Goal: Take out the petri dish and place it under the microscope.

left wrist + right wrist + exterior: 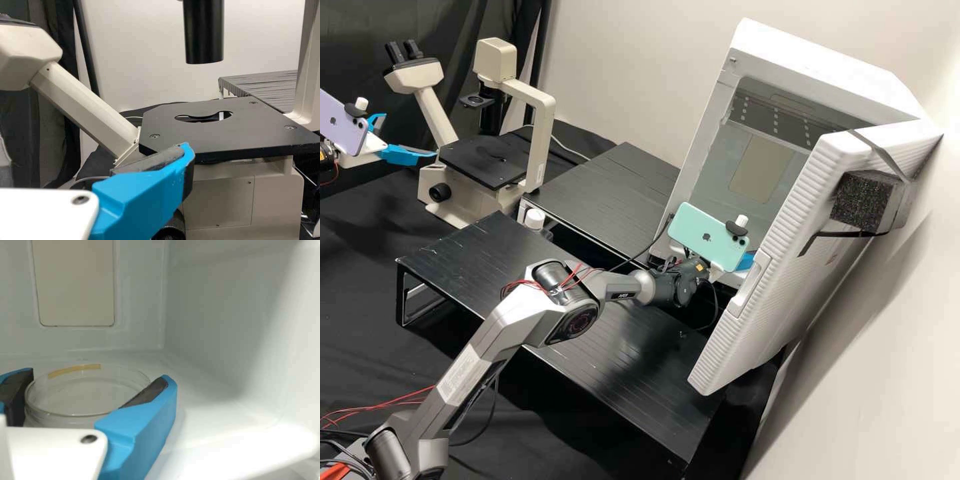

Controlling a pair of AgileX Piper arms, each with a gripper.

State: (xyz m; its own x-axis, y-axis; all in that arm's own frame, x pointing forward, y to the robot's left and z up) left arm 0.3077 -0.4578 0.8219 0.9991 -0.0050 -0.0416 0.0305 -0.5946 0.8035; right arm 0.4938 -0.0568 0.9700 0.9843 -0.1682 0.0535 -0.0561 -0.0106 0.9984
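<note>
Petri dish (pixel 80 396), one, transfer unfinished. Left: left gripper (pixel 411 135), fingers parted, near microscope (pixel 487 160). Right: right gripper (pixel 95 375), apparently clasping the dish inside the white chamber (pixel 847 77); grasp seems made, withdrawal and placement remain.

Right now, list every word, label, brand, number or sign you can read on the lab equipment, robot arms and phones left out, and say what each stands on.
Clear round petri dish: none, only a plain tan strip near its rim.
Cream-and-black microscope: none that I can make out.
Ridged white door of the white cabinet: a small reddish mark, too small to read.
</note>
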